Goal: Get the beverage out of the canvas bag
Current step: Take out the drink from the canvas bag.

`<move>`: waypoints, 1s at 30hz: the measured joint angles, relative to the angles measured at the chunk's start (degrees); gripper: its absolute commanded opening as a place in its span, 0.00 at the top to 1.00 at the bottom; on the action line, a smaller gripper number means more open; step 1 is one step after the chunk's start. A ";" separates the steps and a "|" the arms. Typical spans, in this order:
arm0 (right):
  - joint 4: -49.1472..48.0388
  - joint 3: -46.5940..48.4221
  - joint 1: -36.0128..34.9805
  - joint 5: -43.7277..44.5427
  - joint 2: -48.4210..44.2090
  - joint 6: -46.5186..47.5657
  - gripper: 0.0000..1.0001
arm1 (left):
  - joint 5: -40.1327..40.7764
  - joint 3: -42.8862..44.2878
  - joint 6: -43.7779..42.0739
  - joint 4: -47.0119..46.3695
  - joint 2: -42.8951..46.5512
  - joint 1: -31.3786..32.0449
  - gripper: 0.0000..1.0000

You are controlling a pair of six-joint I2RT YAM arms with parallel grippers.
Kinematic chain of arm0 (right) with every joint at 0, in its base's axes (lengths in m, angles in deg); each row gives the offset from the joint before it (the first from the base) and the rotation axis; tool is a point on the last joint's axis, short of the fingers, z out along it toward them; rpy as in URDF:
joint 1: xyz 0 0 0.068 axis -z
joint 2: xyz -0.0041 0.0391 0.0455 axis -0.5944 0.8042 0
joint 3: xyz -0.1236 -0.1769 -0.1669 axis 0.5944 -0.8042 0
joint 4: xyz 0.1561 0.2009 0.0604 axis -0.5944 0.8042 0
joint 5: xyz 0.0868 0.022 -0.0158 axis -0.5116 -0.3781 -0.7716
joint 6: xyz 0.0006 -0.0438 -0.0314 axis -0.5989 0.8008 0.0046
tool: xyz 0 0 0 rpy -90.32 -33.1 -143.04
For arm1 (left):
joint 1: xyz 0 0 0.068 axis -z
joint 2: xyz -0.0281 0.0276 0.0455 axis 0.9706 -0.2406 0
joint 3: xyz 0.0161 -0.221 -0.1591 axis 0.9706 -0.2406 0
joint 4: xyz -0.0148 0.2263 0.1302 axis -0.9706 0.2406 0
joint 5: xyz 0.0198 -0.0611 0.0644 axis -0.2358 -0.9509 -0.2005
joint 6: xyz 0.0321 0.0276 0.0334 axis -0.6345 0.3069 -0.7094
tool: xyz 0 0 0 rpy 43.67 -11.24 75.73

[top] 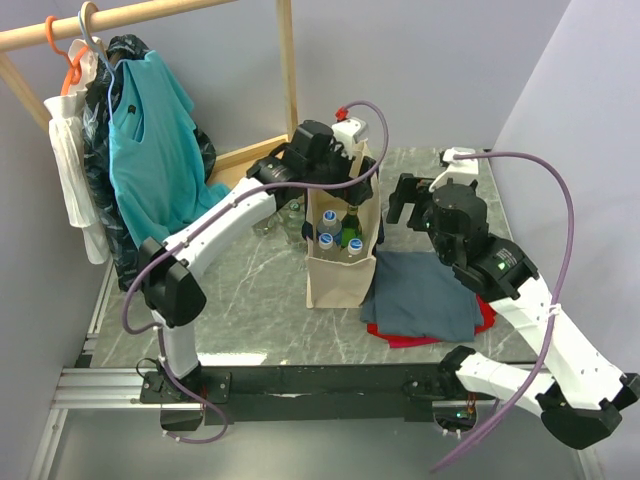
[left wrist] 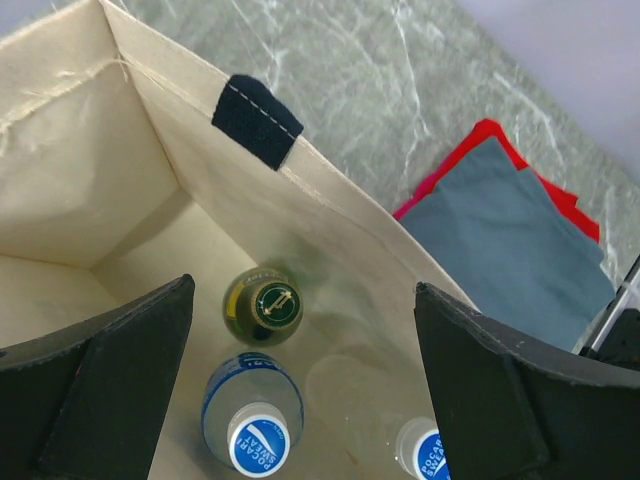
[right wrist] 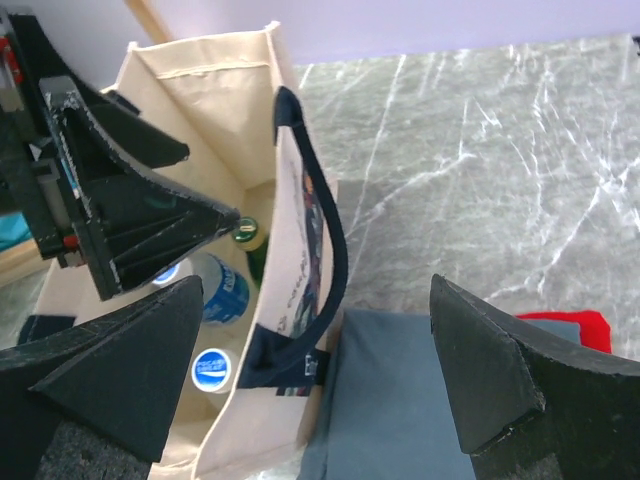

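Left claw (left wrist: 300, 385) (spread wide, empty) reaches at a slant over the canvas bag (left wrist: 90, 180); right claw (right wrist: 320, 372) gapes empty beside it.

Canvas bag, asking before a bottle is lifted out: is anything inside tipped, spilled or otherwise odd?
Nothing stands out. The canvas bag stands upright and open; the green bottle and the blue-capped bottles inside stand upright, caps on, with no spill visible.

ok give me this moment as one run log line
left gripper: open, at canvas bag mouth | right gripper: open, beside bag | held: nothing | green bottle and blue-capped bottles: upright inside bag
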 measured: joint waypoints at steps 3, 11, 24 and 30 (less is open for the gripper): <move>0.31 -0.22 2.69 -1.73 0.00 -0.61 0.00 | -0.42 1.92 -0.28 1.70 -1.70 0.00 0.03; 0.46 -0.92 6.10 -6.10 0.00 -1.60 0.00 | -0.76 4.57 -0.35 5.44 -4.46 0.02 0.02; 0.46 -0.94 6.86 -9.14 0.39 -1.62 0.00 | 2.58 6.62 -0.35 10.49 -8.48 0.48 0.02; 0.39 -1.01 7.23 -9.77 0.94 -1.62 0.00 | 3.67 8.61 -0.61 11.85 -10.10 0.57 0.01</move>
